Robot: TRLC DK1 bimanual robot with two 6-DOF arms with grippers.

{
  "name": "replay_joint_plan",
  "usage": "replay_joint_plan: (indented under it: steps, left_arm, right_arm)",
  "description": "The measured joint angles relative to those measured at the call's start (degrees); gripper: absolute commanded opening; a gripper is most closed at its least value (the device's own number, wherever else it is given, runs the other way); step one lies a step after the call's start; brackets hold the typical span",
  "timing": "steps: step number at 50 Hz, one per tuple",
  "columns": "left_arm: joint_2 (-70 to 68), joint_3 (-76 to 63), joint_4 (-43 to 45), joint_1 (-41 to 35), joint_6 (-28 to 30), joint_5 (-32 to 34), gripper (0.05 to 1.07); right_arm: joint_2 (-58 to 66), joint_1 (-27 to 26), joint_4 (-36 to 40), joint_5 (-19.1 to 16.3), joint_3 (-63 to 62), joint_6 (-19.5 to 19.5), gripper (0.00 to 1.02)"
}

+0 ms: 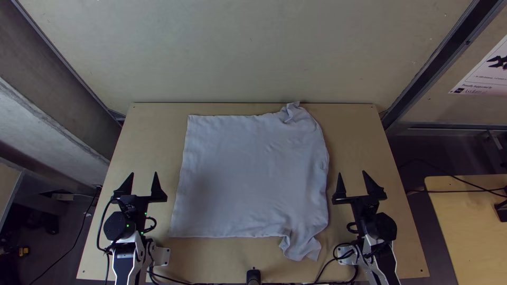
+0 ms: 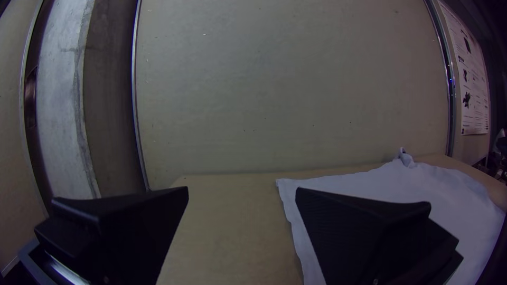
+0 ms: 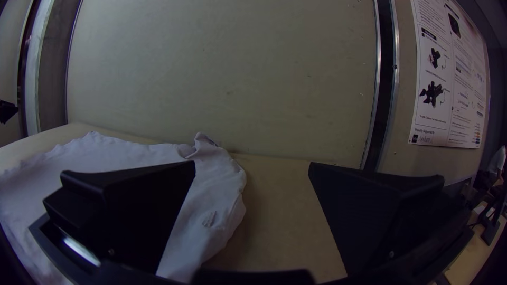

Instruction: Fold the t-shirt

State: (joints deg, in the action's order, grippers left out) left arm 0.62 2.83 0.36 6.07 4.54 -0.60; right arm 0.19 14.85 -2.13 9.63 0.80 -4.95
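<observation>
Over wooden table (image 1: pixel 153 137), left pincer (image 1: pixel 143 173) and right pincer (image 1: pixel 352 173) gape wide, empty

I see one light wooden table (image 1: pixel 153 137), flat top. On it, a pale t-shirt (image 1: pixel 248 174), spread out, mostly flat, light wrinkles. Bare wood to the left and right of the t-shirt, plus a strip on its near side. The t-shirt's left edge is fairly straight, right edge curved. Far right corner bunched, up at the table's far edge; near right corner sticks out towards the near edge, creased. Black cables (image 1: pixel 169 279) run nearer than the t-shirt, along the table's near edge.
</observation>
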Motion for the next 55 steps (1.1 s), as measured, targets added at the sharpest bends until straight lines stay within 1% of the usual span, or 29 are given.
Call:
replay_joint_plan:
  steps: [9, 15, 22, 32, 38, 45, 55]
  left_arm:
    - [0.00, 0.00, 0.00, -0.11, -0.04, 0.24, 1.03]
    - [0.00, 0.00, 0.04, 0.07, -1.99, 0.17, 1.03]
    - [0.00, -0.11, 0.68, 0.07, -2.43, -0.87, 1.03]
    - [0.68, 2.03, -0.96, 0.04, -2.60, -1.11, 1.03]
    - [4.87, 6.40, -0.90, 0.00, -2.60, -1.11, 1.03]
    - [13.14, 13.44, 0.26, -0.35, -2.62, -1.11, 1.03]
    - [26.84, 25.51, 1.14, -0.33, -2.60, -1.11, 1.03]
  right_arm:
    - [0.00, -0.74, 0.00, 0.00, 0.00, 0.02, 0.99]
    - [0.00, -1.64, -0.11, 0.02, 0.00, 0.24, 0.99]
    - [0.00, -3.63, 0.07, 0.04, 0.26, 0.26, 0.99]
    - [0.00, -4.17, 1.38, 0.04, 4.42, 0.22, 0.99]
    - [0.02, -4.17, 1.64, 0.04, 7.34, 0.20, 0.99]
    - [1.81, -3.98, 1.77, 0.02, 10.73, 0.15, 0.99]
    - [14.34, -3.50, 1.05, 0.00, 20.61, 0.13, 0.99]
